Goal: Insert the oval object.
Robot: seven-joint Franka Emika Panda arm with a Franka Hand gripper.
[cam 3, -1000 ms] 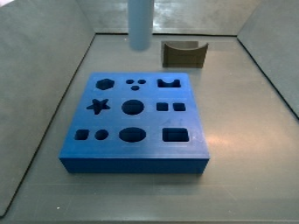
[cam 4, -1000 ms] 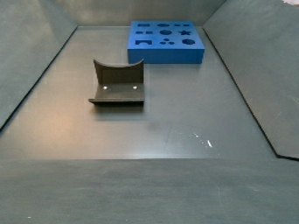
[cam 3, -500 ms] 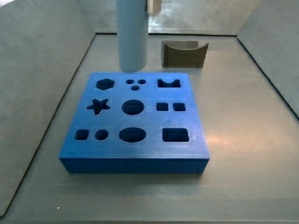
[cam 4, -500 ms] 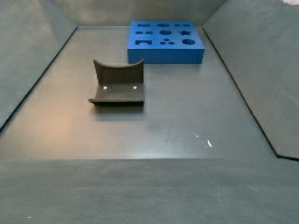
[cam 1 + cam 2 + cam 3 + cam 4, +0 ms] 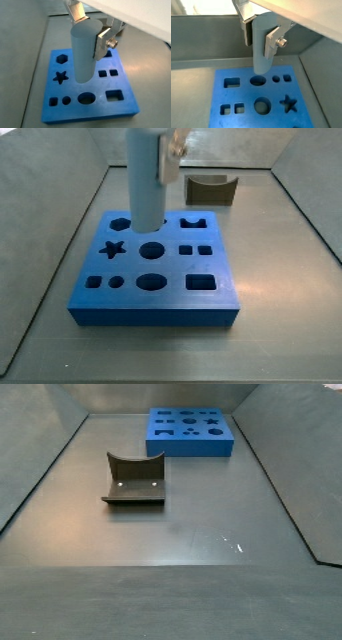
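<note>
The oval object (image 5: 83,50) is a pale grey-blue upright peg, held between the silver fingers of my gripper (image 5: 91,29). It also shows in a wrist view (image 5: 262,47) and in a side view (image 5: 143,183). Its lower end hangs just above the back left part of the blue block (image 5: 167,300), near the hexagon hole (image 5: 120,225) and the round hole (image 5: 258,80). The oval hole (image 5: 152,282) lies in the block's front row, also seen in a wrist view (image 5: 262,105). In a side view only the block (image 5: 190,444) and the dark fixture show; peg and gripper are out of frame.
The dark fixture (image 5: 134,479) with a curved notch stands on the grey floor away from the block, also seen behind it in a side view (image 5: 210,190). Grey walls (image 5: 54,218) enclose the floor. The block has several other shaped holes.
The gripper with the peg has moved from near the back wall forward and down, and now stands over the block's back left part.
</note>
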